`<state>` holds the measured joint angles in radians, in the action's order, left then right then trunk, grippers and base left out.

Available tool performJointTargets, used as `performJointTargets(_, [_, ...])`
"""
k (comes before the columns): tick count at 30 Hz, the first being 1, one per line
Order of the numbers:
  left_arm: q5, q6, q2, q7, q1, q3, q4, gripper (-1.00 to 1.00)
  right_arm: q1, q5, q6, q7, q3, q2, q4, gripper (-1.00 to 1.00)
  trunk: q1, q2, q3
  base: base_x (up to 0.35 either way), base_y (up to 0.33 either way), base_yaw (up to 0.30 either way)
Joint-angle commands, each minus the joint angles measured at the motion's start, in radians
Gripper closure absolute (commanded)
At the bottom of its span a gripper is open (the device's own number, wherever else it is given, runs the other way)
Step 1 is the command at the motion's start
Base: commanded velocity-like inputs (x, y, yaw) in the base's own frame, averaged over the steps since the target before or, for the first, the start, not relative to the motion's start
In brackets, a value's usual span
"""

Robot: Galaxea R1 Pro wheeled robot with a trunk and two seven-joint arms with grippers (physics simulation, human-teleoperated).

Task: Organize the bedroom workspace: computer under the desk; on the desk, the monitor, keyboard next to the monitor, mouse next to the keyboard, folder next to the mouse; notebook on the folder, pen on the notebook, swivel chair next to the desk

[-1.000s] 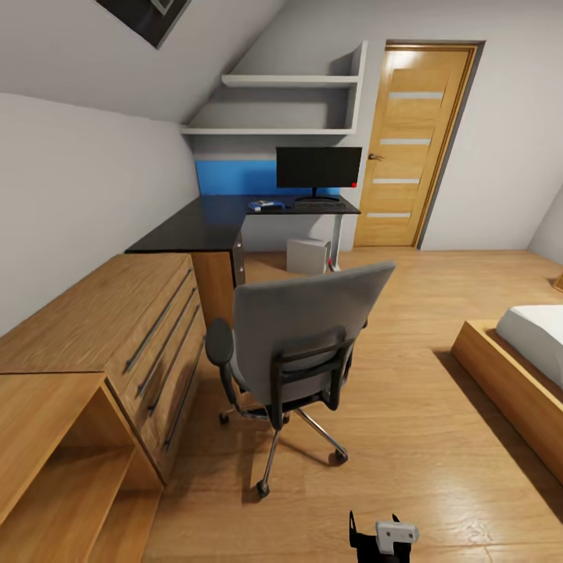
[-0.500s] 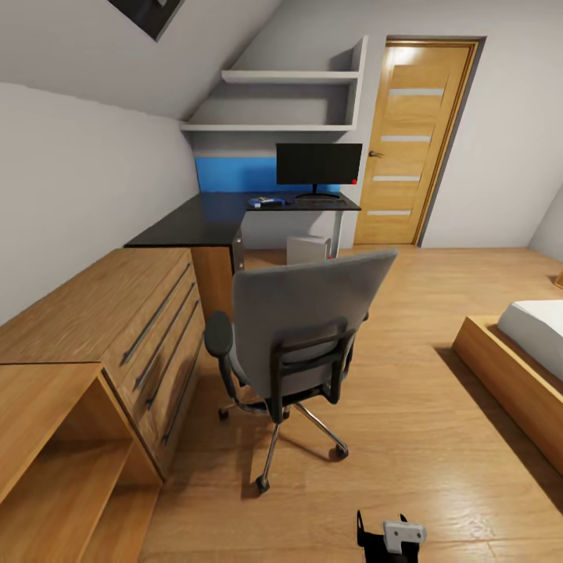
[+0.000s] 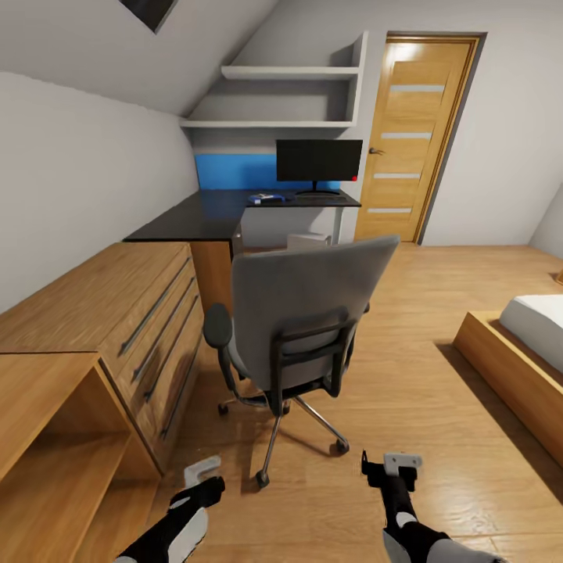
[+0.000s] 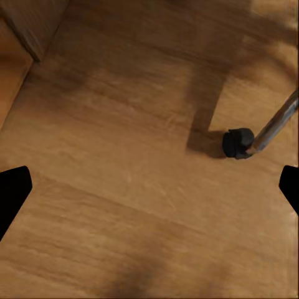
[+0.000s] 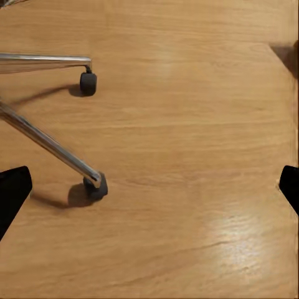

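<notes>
The grey swivel chair [image 3: 306, 313] stands mid-floor with its back to me; its seat is hidden behind the backrest. Beyond it, the black-topped desk [image 3: 199, 217] carries the monitor [image 3: 319, 160], a dark keyboard [image 3: 317, 199] in front of it, and the blue folder [image 3: 266, 200] to the left. The computer [image 3: 307, 238] peeks over the chair back, under the desk. My left gripper [image 3: 202, 485] and right gripper [image 3: 383, 469] hang low over the floor just short of the chair's wheeled base, both open and empty. A chair caster [image 4: 238, 142] lies ahead of the left gripper [image 4: 149, 193]; the chrome legs [image 5: 53, 146] lie ahead of the right gripper [image 5: 149, 190].
A light wooden drawer cabinet [image 3: 102, 313] and an open shelf unit [image 3: 55, 461] line the left wall. A bed [image 3: 524, 344] on a wooden frame stands at the right. A wooden door [image 3: 410, 141] is to the right of the desk. Wooden floor stretches to the chair's right.
The view has crept closer to the chair. Both arms have risen into the head view: the left arm is newly visible and the right gripper sits higher.
</notes>
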<state>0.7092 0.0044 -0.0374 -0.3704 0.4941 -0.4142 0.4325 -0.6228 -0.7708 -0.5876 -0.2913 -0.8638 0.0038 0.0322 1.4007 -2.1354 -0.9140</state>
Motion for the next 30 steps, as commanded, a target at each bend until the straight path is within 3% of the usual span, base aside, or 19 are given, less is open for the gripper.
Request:
performJointTargets(1, [0.009,0.005,-0.001,-0.01,0.02,-0.008,0.0,-1.0,-0.017,-0.004,0.014,-0.008,-0.008,-0.007,0.001,-1.0,0.004,-0.008,-0.004,0.0,0.0,0.0])
performJointTargets(3, [0.012,0.027,-0.006,-0.014,0.084,-0.008,-0.004,-1.0,-0.072,-0.005,0.073,-0.009,-0.008,-0.035,0.002,-1.0,0.011,-0.022,-0.011,0.0,0.0,0.0])
performJointTargets(6, [0.012,0.058,-0.009,-0.016,0.116,-0.008,-0.006,-1.0,-0.112,-0.006,0.131,-0.007,-0.007,-0.066,0.005,-1.0,0.023,-0.043,-0.02,0.0,0.0,0.0])
performJointTargets(8, [0.011,0.093,-0.009,-0.017,0.145,-0.008,-0.007,-1.0,-0.158,-0.014,0.193,-0.006,0.004,-0.101,0.025,-1.0,0.031,-0.057,-0.026,0.0,0.0,0.0])
performJointTargets(10, [0.012,0.114,-0.006,-0.018,0.171,-0.007,-0.008,-1.0,-0.191,-0.035,0.235,-0.005,0.024,-0.128,0.047,-1.0,0.038,-0.071,-0.033,0.0,0.0,0.0])
performJointTargets(12, [0.014,0.129,-0.003,-0.022,0.202,-0.004,-0.031,-1.0,-0.221,-0.108,0.277,0.018,0.061,-0.169,0.073,-1.0,0.046,-0.085,-0.039,0.0,0.0,0.0])
performJointTargets(15, [0.015,0.132,-0.002,-0.023,0.211,-0.003,-0.041,-1.0,-0.23,-0.149,0.289,0.07,0.071,-0.183,0.078,-1.0,0.057,-0.106,-0.048,0.0,0.0,0.0])
performJointTargets(19, [0.015,0.13,-0.001,-0.023,0.216,-0.003,-0.038,-1.0,-0.234,-0.172,0.296,0.113,0.075,-0.19,0.077,-1.0,0.073,-0.134,-0.061,0.0,0.0,0.0])
performJointTargets(25, [0.022,0.11,-0.005,-0.023,0.218,0.001,-0.027,-1.0,-0.234,-0.178,0.293,0.121,0.075,-0.191,0.074,-1.0,0.096,-0.176,-0.08,0.0,0.0,0.0])
performJointTargets(30, [0.025,0.047,-0.006,-0.023,0.218,0.003,-0.028,-1.0,-0.233,-0.18,0.291,0.122,0.074,-0.19,0.074,-1.0,0.115,-0.211,-0.095,0.0,0.0,0.0])
